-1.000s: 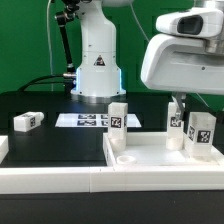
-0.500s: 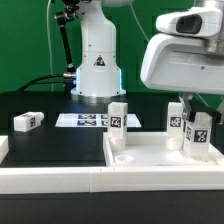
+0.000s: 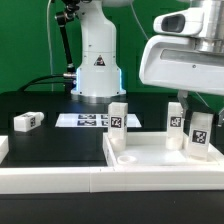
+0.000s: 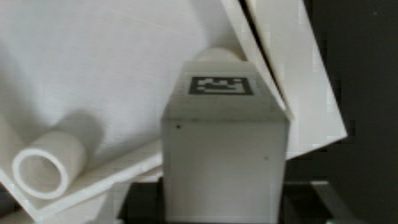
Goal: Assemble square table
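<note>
- A black tabletop fills the scene. A green wall stands behind it, and a white robot base rises at upper centre of the exterior view.
- A thin, flat white marker board lies on the tabletop just in front of the base, left of centre.
- A large white plastic square tray with a raised rim rests at the lower right of the frame.
- A long white rail runs along the lower edge, just in front of the tray.
- A small white leg block with a black-and-white tag stands over the tray's right side, near the right edge of the frame, leaning slightly.
- The tool hangs below a bulky white wrist housing at upper right. Its dark fingers are clamped on the top of this block, one on each side. In the wrist view the block fills the gap between them.
- The wrist view also shows a round white socket ring on the tray floor near the block.
- A second tagged leg block stands upright just left of the clamped one and farther back.
- A third tagged leg block stands upright at centre, by the tray's far left corner.
- A fourth tagged leg block lies on its side at the left, well apart from the tray.
</note>
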`<state>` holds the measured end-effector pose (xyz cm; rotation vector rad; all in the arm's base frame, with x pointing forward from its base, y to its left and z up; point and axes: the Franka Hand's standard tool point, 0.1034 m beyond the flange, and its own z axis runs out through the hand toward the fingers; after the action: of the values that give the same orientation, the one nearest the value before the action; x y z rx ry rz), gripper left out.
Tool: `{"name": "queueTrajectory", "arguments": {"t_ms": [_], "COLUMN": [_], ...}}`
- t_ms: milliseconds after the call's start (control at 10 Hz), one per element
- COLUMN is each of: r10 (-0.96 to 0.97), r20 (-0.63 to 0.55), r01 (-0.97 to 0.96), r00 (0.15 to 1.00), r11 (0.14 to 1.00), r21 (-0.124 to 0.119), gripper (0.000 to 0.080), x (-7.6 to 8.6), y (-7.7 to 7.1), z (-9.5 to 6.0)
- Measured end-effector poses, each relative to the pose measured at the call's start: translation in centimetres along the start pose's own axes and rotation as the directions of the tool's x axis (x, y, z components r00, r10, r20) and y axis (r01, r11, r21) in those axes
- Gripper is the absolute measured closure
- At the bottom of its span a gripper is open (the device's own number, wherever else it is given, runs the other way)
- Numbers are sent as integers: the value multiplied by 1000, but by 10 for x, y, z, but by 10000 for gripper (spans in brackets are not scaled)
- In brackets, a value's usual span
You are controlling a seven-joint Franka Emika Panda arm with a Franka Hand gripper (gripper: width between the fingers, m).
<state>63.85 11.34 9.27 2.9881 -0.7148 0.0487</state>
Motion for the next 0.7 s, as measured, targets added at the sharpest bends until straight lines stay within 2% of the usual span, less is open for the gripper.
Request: {"name": "queueTrajectory", "arguments": {"t_ms": [200, 400, 700], "r10": [165, 326, 546], "r20": [-21, -25, -40], "r01": [-165, -326, -545], "r00": [986, 945, 837], "r11": [986, 945, 838], "r21": [17, 20, 36], "gripper": [509, 509, 509], "x": [3, 1, 1], "y": [-1, -1, 2], "z": [0, 1, 1]}}
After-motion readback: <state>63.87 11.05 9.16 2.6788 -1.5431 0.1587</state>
